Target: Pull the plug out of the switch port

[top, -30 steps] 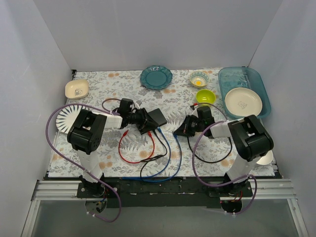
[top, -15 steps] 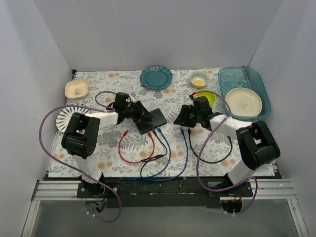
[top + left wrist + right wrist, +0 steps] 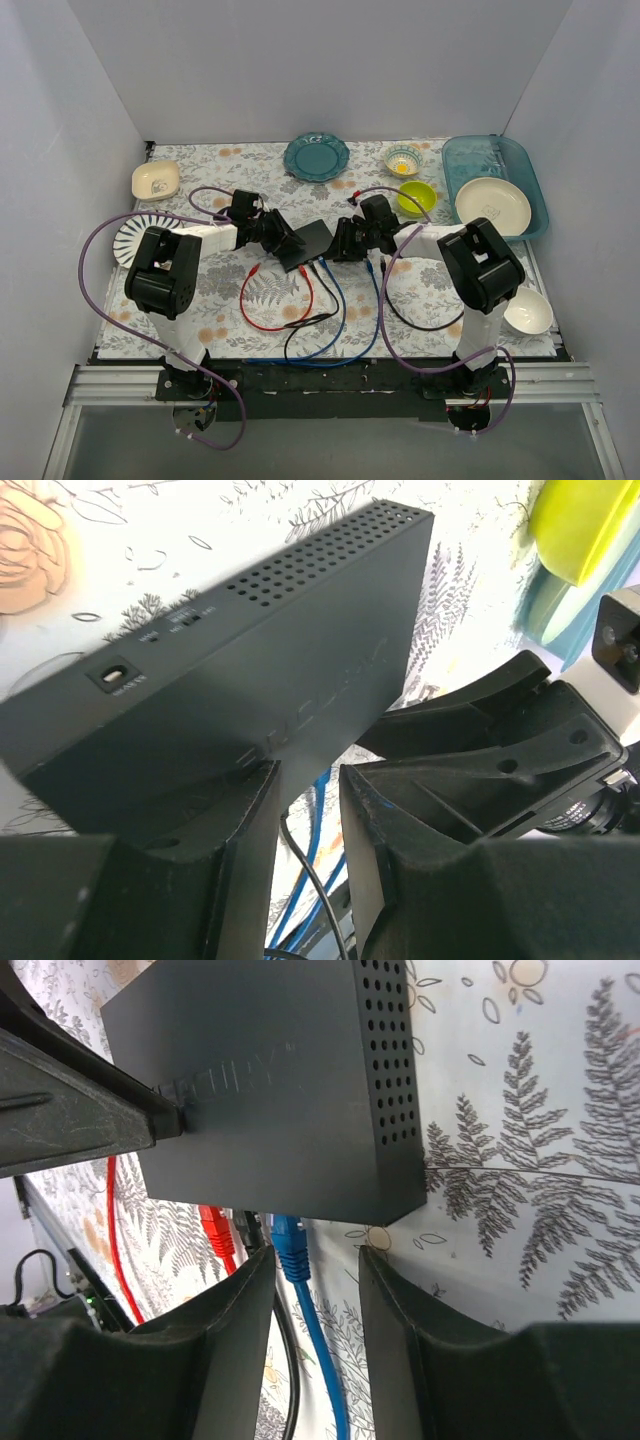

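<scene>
Logged switch (image 3: pixel 315 238) in the middle of the mat (image 3: pixel 200 180), sockets facing the near edge.
Saw right gripper (image 3: pixel 315 1260) part open, fingers either side of the blue plug (image 3: pixel 290 1243), seated in its socket just beside a red plug (image 3: pixel 215 1228). Saw left gripper (image 3: pixel 308 780) with fingers parted at the switch's opposite edge; couldn't tell whether clamped on it.

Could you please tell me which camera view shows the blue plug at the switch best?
The right wrist view: the blue plug sits large and sharp at the switch edge, beside a red plug. The left wrist view shows only blue cable below the switch; in the top external view it is visible but small.
</scene>
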Robot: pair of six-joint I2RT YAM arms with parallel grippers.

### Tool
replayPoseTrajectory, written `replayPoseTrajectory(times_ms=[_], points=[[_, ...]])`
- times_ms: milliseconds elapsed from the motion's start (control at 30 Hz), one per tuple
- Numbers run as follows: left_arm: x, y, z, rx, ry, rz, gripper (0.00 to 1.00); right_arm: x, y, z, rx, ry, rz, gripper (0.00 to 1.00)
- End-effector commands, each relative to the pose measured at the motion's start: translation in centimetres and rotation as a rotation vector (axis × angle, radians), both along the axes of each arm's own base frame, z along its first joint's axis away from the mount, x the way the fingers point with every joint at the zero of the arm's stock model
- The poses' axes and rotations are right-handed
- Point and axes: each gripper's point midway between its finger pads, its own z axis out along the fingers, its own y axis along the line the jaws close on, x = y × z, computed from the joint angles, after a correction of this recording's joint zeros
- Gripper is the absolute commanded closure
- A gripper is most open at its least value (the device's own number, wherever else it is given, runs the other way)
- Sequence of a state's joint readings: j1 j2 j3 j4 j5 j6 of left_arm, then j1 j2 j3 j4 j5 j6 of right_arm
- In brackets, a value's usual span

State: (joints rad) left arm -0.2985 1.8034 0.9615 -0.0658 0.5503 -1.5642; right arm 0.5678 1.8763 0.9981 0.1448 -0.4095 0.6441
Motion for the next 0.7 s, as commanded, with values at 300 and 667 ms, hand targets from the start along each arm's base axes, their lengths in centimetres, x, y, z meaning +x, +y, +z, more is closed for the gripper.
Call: replayPoseTrajectory(times_ms=[300, 667], points=[[-0.5, 1.4, -1.2, 0.056, 0.023, 0.006, 0.7, 0.7, 2.4, 0.3, 0.091, 0.028, 0.025, 0.54], [-1.1, 1.3, -1.5, 0.048, 0.03, -0.007, 0.7, 0.2, 2.5, -1.0, 0.098, 0.084, 0.022, 0.74]])
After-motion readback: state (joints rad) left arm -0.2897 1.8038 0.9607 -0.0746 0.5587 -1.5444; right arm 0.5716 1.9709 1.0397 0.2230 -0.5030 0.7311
